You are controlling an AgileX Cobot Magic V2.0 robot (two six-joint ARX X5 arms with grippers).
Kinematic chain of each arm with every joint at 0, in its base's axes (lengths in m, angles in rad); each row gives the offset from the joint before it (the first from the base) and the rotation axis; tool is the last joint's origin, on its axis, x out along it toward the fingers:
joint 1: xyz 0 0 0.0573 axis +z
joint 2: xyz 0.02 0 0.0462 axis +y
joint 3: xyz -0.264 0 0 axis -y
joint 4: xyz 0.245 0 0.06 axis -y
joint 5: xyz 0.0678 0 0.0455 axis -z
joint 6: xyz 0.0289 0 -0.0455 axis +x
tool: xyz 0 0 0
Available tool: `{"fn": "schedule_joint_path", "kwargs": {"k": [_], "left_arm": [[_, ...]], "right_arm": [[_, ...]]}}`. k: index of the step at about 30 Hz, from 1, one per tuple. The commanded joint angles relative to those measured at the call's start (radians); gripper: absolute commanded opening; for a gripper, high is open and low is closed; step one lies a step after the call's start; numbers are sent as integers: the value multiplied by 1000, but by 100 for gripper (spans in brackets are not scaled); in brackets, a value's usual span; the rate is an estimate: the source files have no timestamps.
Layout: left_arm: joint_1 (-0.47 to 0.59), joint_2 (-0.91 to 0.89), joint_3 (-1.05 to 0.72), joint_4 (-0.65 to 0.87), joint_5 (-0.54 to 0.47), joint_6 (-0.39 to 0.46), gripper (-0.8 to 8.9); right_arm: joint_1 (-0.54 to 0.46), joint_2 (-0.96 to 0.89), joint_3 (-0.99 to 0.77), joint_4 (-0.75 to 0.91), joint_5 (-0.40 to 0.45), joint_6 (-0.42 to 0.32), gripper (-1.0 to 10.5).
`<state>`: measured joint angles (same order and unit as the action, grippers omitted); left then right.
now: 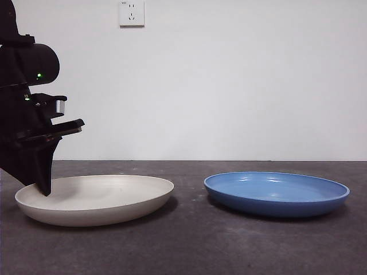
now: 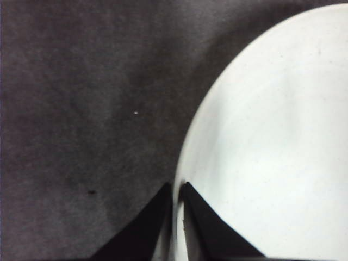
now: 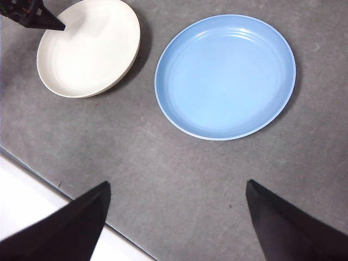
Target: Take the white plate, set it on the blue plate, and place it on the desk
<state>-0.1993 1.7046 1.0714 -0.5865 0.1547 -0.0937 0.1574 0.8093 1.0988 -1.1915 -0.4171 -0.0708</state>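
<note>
So the white plate (image 1: pixel 94 199) sits on the desk (image 1: pixel 189 246) at left, and the blue plate (image 1: pixel 276 193) is off to its right with a clear gap between them. The left gripper (image 1: pixel 43 188) comes down at the far left, its black tip touching the white plate's left rim. There's a wall socket (image 1: pixel 131 12) up top.
</note>
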Motion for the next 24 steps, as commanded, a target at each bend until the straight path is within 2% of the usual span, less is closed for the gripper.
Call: {"fn": "schedule_joint_path", "kwargs": {"k": [1, 7, 11, 18, 24], "left_arm": [[-2, 5, 20, 6, -5, -5, 7], [-2, -60, 22, 5, 2, -23, 7], [-5, -125, 22, 5, 114, -48, 7], [-54, -198, 25, 64, 143, -153, 7], [-141, -198, 38, 165, 143, -235, 8]], "right_arm": [[3, 6, 16, 10, -1, 10, 399], [3, 6, 16, 10, -1, 11, 399], [3, 6, 16, 11, 1, 11, 399], [3, 6, 16, 11, 6, 11, 399], [3, 6, 16, 18, 6, 13, 399]]}}
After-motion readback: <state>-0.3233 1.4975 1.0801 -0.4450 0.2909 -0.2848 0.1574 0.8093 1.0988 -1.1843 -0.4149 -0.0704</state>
